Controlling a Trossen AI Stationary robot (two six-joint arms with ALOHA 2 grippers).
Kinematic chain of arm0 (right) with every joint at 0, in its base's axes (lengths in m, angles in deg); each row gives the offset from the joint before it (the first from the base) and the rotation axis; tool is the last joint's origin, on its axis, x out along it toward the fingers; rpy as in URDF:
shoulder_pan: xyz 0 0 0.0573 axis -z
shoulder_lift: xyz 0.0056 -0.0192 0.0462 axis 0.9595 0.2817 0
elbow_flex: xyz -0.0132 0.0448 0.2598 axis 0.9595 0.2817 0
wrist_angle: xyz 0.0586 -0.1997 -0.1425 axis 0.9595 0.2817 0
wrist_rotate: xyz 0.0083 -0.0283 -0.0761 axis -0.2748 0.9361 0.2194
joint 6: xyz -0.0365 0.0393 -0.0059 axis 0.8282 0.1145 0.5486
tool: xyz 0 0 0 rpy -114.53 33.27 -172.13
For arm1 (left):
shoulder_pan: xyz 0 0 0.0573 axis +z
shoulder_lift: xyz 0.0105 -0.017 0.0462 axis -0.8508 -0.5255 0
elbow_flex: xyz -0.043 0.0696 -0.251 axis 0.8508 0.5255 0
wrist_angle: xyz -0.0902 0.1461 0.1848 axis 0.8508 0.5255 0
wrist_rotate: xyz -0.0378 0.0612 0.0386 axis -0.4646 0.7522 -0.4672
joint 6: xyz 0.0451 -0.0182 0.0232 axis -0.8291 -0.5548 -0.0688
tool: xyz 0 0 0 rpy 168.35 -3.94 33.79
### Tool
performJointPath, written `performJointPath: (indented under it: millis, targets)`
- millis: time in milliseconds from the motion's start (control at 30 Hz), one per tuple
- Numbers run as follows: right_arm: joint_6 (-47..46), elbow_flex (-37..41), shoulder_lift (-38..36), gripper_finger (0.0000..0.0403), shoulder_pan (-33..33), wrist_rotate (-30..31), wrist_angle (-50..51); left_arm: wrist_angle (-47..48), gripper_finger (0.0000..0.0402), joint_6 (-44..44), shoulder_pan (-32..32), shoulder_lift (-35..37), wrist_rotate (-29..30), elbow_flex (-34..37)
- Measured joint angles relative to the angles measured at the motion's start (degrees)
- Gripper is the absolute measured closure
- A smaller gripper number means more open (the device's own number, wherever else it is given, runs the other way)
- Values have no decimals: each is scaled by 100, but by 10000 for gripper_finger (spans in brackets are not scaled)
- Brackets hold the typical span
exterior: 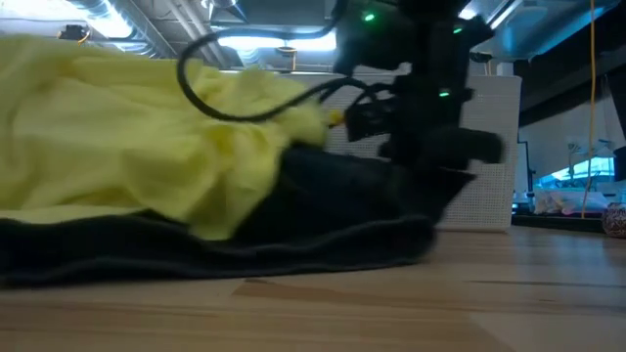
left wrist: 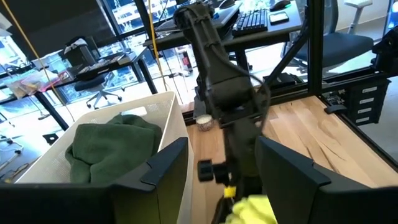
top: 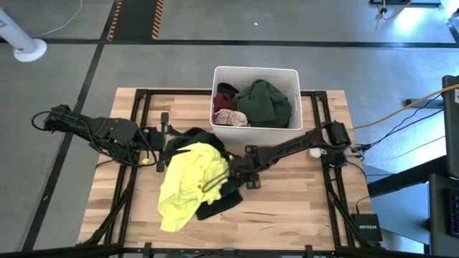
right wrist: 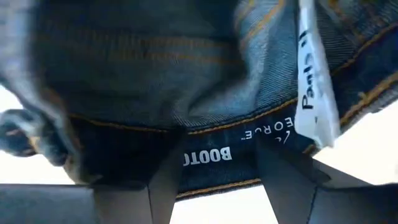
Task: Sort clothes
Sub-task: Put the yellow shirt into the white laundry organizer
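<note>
Clothes part sorted: neon yellow garment (top: 188,183) and dark garment (top: 215,204) under it lie mid-table; green (top: 264,102) and maroon (top: 225,94) pieces sit in bin (top: 294,79). Right gripper (top: 235,172) is part open at the dark garment, denim by its wrist view; left gripper (top: 166,135), beside the pile, stands released

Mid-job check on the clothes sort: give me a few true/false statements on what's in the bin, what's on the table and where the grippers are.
1. The dark green garment lies inside the white bin. True.
2. The neon yellow garment is in the bin. False: it lies on the wooden table, on top of a dark garment.
3. The right gripper is down at the pile on the table. True; its wrist view is filled with dark denim.
4. The left gripper is shut on the green garment. False: its fingers stand open with nothing between them.
5. The bin stands on the floor. False: it is at the table's far edge.
</note>
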Motion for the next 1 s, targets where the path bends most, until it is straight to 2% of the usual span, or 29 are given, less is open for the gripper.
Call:
performJointPath:
  millis: [167, 500, 733, 867, 1000]
  targets:
    - [-275, 38, -254, 189, -432, 491, 833, 27, 220, 14, 0, 0, 1, 0]
    - [-687, 35, -877, 189, -967, 934, 1671, 33, 220, 53, 0, 0, 1, 0]
    - [-1020, 29, -1663, 189, -1146, 1166, 1254, 22, 220, 16, 0, 0, 1, 0]
    - [-815, 18, -1931, 189, -1175, 1342, 236, 14, 220, 8, 0, 0, 1, 0]
    - [-201, 16, -1870, 189, -1147, 1435, -750, 14, 220, 9, 0, 0, 1, 0]
